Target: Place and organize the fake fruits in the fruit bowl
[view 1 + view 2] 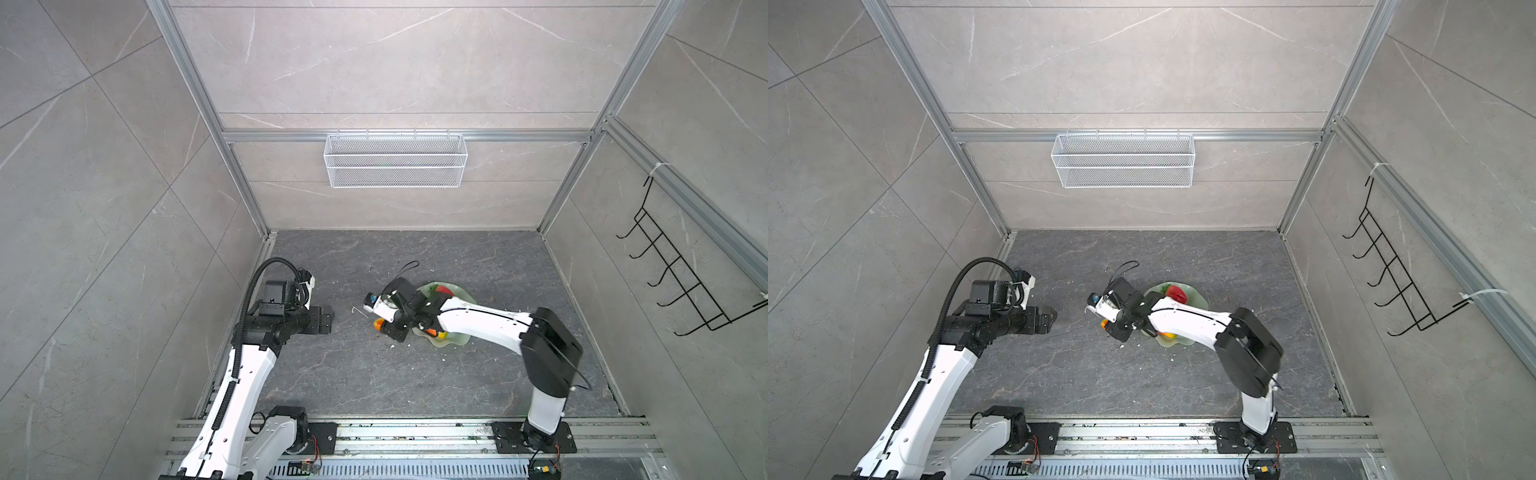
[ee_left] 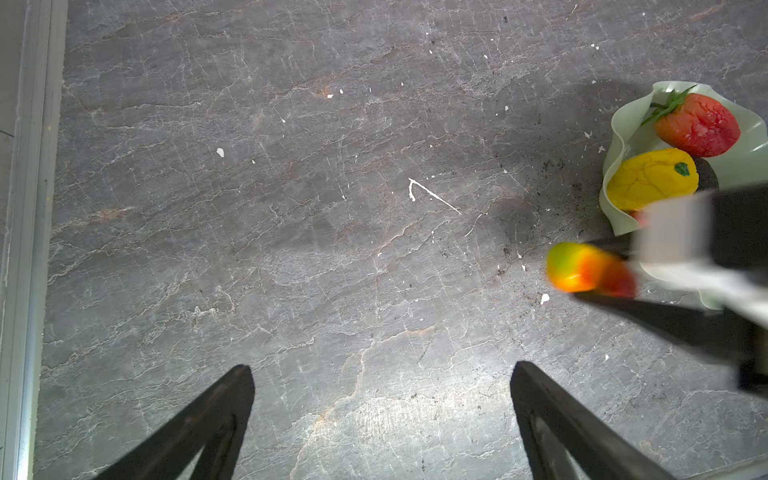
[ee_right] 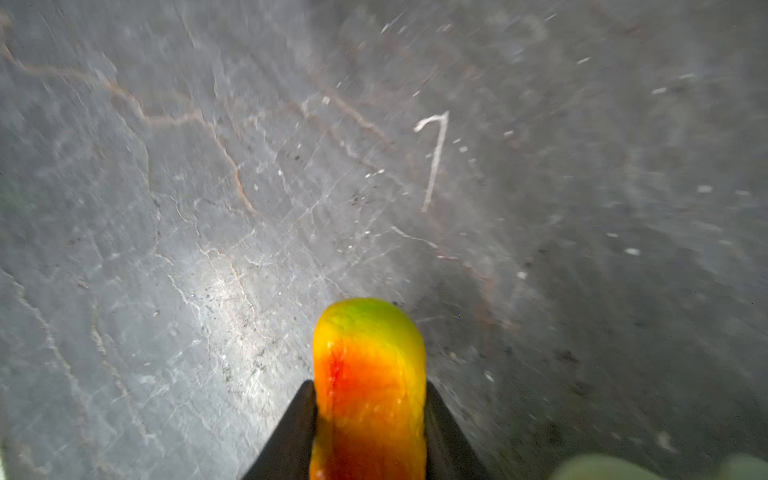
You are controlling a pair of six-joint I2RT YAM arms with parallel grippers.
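Just outside the wavy-rimmed pale mint-green fruit bowl [image 2: 614,141], right gripper [image 3: 370,388] pinches an elongated glossy red-to-yellow mango-like fake fruit [image 3: 369,353]; grasp looks done, next needs lifting over rim, then release.

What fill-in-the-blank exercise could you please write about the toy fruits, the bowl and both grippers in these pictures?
1. The right gripper is ____ on the elongated red-to-yellow mango-like toy fruit.
2. The left gripper is ____ and holds nothing.
3. The red strawberry-like toy fruit and the round yellow toy fruit lie ____ the wide pale mint-green wavy-rimmed fruit bowl.

Missing words: shut; open; in.
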